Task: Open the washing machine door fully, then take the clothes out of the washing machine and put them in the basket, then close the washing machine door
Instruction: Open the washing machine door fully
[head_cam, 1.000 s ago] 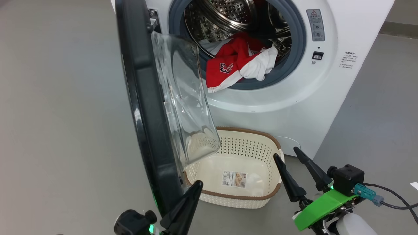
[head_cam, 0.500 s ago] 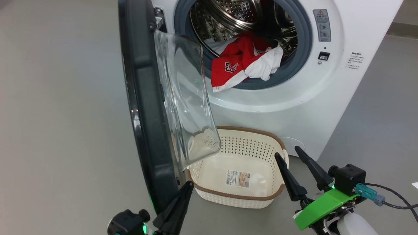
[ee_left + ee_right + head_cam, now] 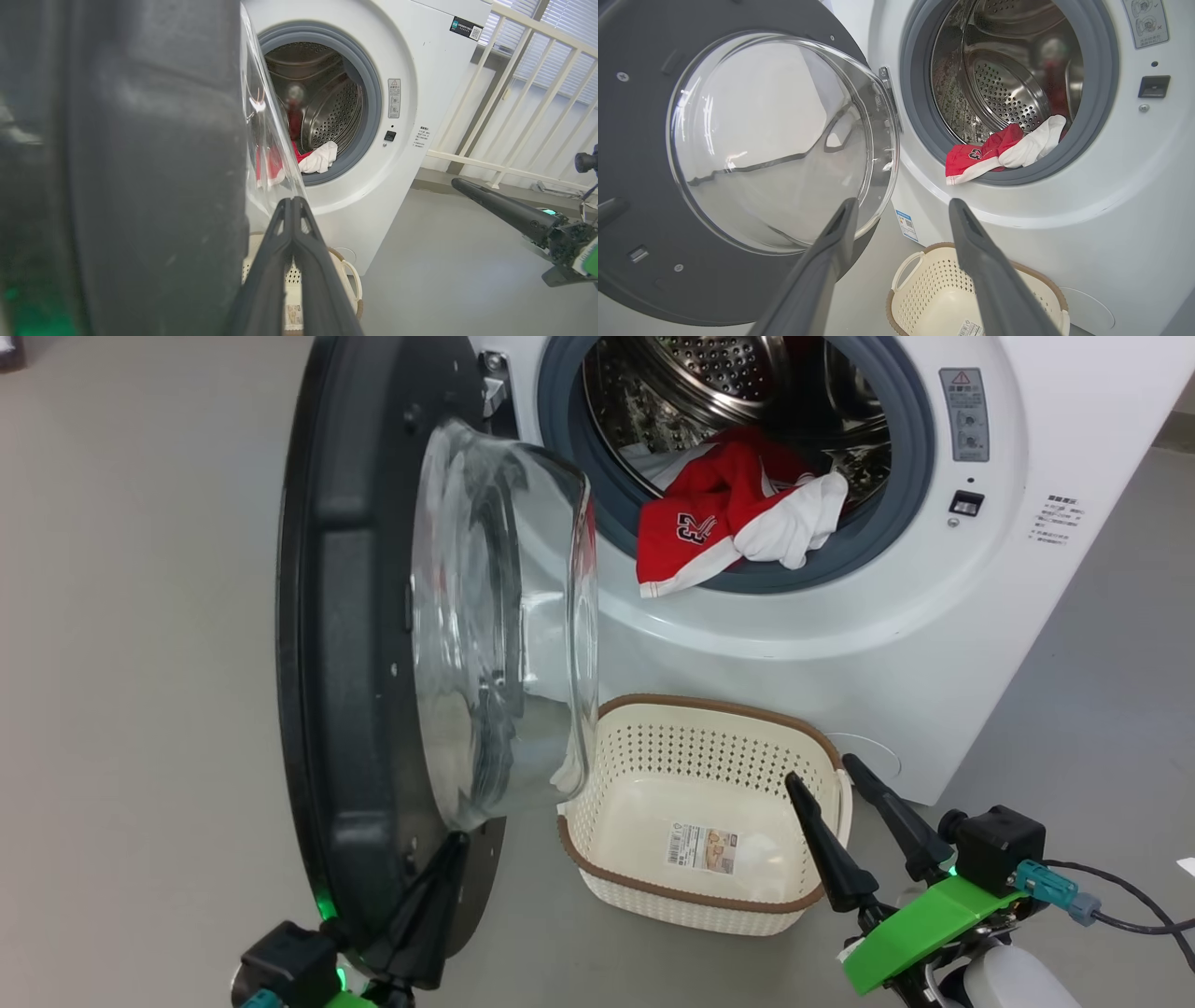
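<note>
The washing machine door [image 3: 355, 644] stood swung out on its hinge, and the red 23 jersey [image 3: 709, 523] and white cloth [image 3: 794, 527] were draped over the grey gasket [image 3: 920, 476] of the washing machine [image 3: 840, 644], cream basket [image 3: 691, 707] on the floor [image 3: 140, 709] just below. My left gripper [image 3: 455, 845] was clenched on nothing, tips right by the door's lower inside edge, while my right gripper [image 3: 820, 770] hung spread wide by the basket.

So the washing machine [image 3: 840, 644] body is smooth glossy white, with a matt grey rubber gasket [image 3: 794, 581] and a shiny perforated steel drum [image 3: 719, 369]. The washing machine door [image 3: 345, 644] looks like dark satin plastic inside — clear glass bowl [image 3: 504, 616] in the middle. The clothes [image 3: 719, 518] are soft cloth. The basket [image 3: 691, 756] is matt cream plastic with a brown woven-look rim and a paper label [image 3: 705, 847]. The floor [image 3: 140, 709] is dull grey.
</note>
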{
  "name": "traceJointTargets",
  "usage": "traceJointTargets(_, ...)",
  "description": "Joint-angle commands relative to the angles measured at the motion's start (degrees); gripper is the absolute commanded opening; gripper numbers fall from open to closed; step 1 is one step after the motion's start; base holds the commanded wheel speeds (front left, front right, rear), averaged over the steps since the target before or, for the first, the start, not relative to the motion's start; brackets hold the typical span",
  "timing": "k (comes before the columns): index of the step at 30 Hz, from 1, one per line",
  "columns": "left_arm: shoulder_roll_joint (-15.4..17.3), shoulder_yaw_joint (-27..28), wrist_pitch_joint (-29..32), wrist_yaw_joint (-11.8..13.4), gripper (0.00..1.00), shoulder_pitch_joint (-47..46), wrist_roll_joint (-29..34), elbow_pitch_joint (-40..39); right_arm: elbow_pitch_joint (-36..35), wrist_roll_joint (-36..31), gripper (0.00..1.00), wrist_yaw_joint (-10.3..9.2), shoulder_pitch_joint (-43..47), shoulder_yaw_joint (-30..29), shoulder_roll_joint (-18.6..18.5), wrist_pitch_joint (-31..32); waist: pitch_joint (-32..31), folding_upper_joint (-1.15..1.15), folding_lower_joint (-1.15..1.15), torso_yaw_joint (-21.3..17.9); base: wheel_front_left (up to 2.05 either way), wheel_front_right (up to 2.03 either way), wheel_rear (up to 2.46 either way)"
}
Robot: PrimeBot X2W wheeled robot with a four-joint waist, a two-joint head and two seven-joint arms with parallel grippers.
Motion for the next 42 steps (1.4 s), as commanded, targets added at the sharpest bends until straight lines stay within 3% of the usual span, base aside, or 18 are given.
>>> traceJointTargets(1,1.4,3.4,-0.7,1.1,0.0,-2.4,-0.5,-0.7,-1.1,0.9,1.0,0.09,-1.5,1.5,0.1,-0.7,0.0,0.0,0.0,0.5,0.0,0.0,0.0)
traceJointTargets(20,5.0,8.9,-0.7,3.1,0.0,-2.7,-2.7,0.3,-1.3,0.2,1.0,0.09,-2.8,1.2,-0.1,-0.7,2.1,0.0,0.0,2.7,0.0,0.0,0.0)
traceJointTargets(42,14.0,16.8,0.9,1.9,0.0,-8.6,-6.1,8.7,-0.9,-0.4,1.0,0.09,-5.0,1.8,0.6,-0.7,5.4,0.0,0.0,3.2,0.0,0.0,0.0)
